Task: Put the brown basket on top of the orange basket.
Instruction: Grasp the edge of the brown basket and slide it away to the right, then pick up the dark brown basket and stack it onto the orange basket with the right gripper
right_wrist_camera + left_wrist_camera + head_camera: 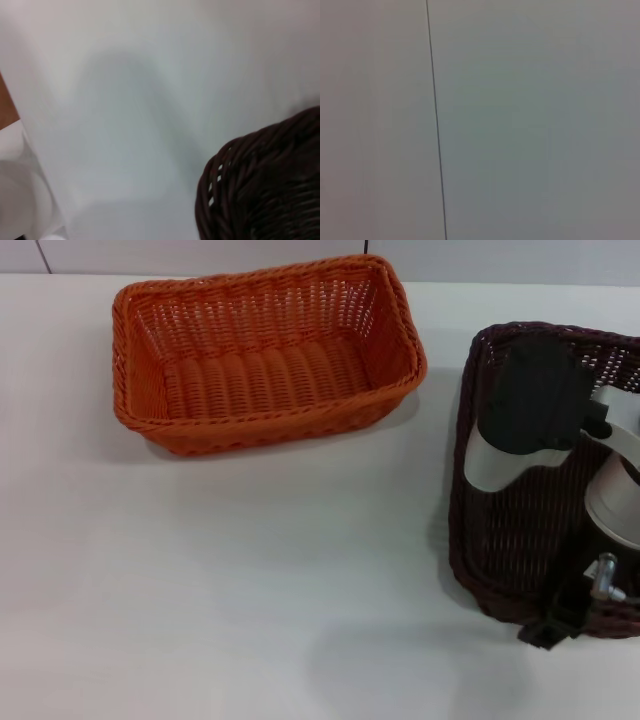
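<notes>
**A:** Where does the brown basket (520, 530) sit?

**B:** At the right edge of the head view, middle to lower right, on the white tabletop (250, 590). Its long axis runs top to bottom in the frame. It looks slightly raised at its near end, though I can't be sure it is off the surface.

**A:** And the tool?

**B:** The right tool (560, 625) is at the basket's near rim, at the lower right of the frame, with the arm reaching over the basket's interior. Whether its fingers are apart or clamped on the rim, I cannot tell; they are hidden. The right wrist view shows a corner of the dark weave and bare tabletop.

**A:** Which way must it travel?

**B:** The orange basket (265, 355) lies at the upper left, well apart from the brown one, its long axis running left to right. So my judgement is a carry up and leftward, plus a quarter turn to align the two.

**A:** Anything inside them?

**B:** The orange one is empty. The brown one shows nothing but the arm above it.

**A:** The left tool?

**B:** Not in sight; its wrist camera sees only a plain pale surface.
</notes>
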You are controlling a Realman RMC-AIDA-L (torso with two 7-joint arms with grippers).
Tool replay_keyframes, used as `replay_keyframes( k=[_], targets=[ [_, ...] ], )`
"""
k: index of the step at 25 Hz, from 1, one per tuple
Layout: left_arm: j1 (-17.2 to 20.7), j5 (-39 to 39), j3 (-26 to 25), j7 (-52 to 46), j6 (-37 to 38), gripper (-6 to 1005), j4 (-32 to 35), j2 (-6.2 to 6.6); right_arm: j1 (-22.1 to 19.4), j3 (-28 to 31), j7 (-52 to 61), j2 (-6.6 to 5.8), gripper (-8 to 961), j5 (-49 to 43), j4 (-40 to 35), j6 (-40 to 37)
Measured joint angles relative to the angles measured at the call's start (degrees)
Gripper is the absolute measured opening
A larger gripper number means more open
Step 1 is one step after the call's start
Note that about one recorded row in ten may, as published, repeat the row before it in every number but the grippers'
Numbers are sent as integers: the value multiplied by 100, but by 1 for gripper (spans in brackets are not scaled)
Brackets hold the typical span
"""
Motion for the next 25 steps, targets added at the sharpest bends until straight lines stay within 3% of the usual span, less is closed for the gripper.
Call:
replay_keyframes(
  k=[2,9,12,13,16,20,25],
  targets=[
    [3,0,1,0,4,844,4,0,-14,3,-69,-1,650,-76,-35,91],
    [26,-1,-5,2,25,844,32,0,3,290,138,0,373,-126,-328,506],
    [16,-1,-7,3,32,844,23,1,-30,1058,555,-1,257,36,-890,784],
    [16,0,-6,3,33,844,17,0,-30,1058,555,-1,218,36,-890,784],
    [20,0,-7,13,53,844,17,1,-46,1778,638,0,132,642,-1406,864],
    [37,-1,-12,9,98,844,31,7,-39,2073,684,0,132,920,-1905,924],
    [47,0,-9,7,134,844,31,9,-59,1837,304,-2,133,902,-2562,1084]
  ],
)
